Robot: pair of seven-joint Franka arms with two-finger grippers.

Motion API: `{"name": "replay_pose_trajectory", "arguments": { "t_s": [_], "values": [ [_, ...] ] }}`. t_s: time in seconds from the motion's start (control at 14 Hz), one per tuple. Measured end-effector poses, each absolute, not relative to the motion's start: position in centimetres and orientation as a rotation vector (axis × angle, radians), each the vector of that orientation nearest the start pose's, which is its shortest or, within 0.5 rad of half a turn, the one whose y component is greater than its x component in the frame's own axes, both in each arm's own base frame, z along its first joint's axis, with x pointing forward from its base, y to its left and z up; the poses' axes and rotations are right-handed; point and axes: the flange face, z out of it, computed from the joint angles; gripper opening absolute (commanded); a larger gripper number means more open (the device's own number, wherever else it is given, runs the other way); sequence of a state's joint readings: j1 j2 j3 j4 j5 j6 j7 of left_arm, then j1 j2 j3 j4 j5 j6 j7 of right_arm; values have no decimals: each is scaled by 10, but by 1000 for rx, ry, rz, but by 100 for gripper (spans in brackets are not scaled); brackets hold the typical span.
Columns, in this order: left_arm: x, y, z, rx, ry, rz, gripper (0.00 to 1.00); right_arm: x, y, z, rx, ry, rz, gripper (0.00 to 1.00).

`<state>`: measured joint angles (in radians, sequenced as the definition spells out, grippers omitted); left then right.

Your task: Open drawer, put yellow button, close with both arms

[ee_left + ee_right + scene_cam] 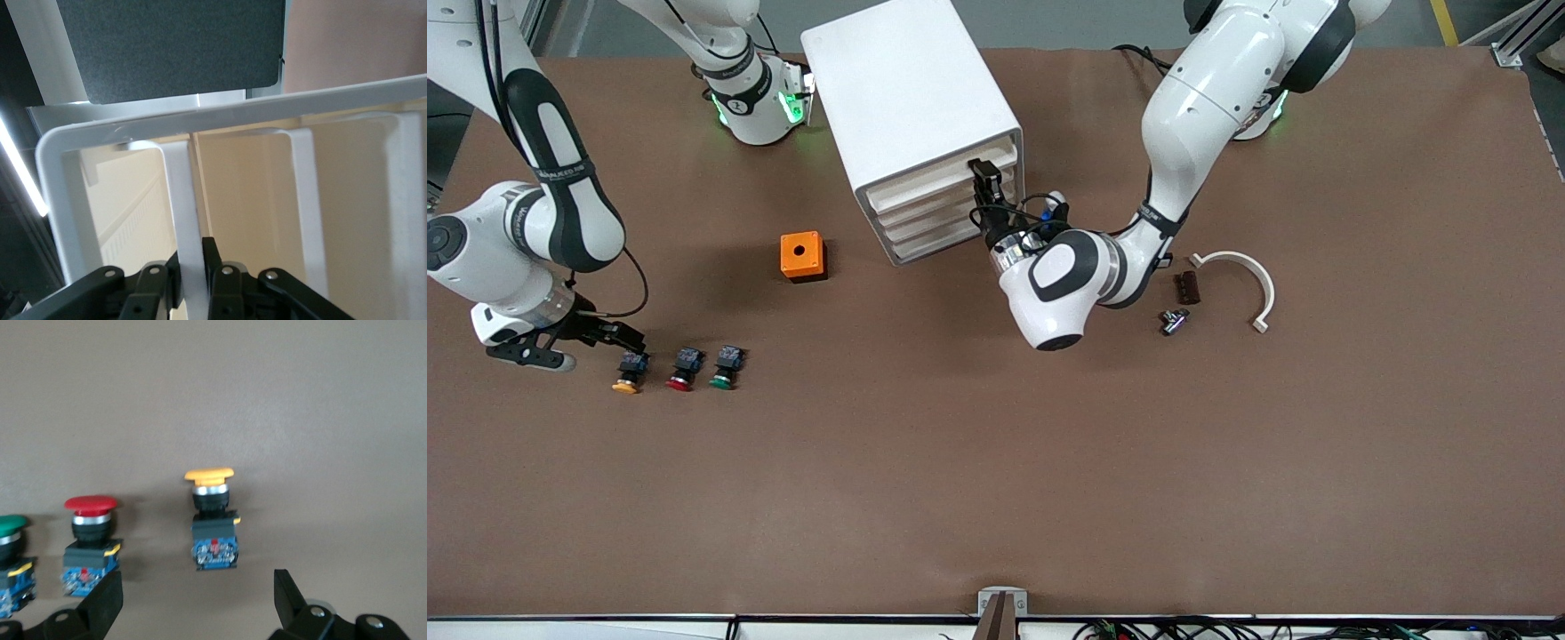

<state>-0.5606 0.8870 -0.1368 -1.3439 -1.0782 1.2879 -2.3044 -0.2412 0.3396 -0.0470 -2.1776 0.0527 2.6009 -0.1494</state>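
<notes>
The white cabinet (907, 89) stands toward the arms' bases. Its top drawer (938, 176) sits about level with the three lower fronts. My left gripper (985, 182) is at that drawer's front, shut on its white handle strip (181, 193); in the left wrist view the left gripper (191, 270) clamps the strip from both sides. The yellow button (628, 372) lies on the table at the right arm's end, cap toward the front camera. My right gripper (618, 338) hovers just over it, open and empty. In the right wrist view the button (212, 520) lies just ahead of the open right gripper (197, 600).
A red-capped button (683, 369) and a green-capped one (726, 367) lie beside the yellow one; both show in the right wrist view (93, 540) (10, 553). An orange box (802, 255) sits near the cabinet. A white curved piece (1249, 276), brown block (1185, 287) and metal part (1174, 320) lie near the left arm.
</notes>
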Motion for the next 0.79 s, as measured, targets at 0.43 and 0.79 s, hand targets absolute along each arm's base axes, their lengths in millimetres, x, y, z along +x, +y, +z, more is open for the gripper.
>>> {"name": "replay_pose_trajectory", "arguments": {
  "t_s": [0.43,0.79],
  "values": [
    [503,-449,234,-1134,-1647,1600,18,559,-167,224,-3136,263,-133,100],
    [521,-432,234,-1133,-1695,1640,18,558,-170,209,-3142,257,-148,100]
  ]
}}
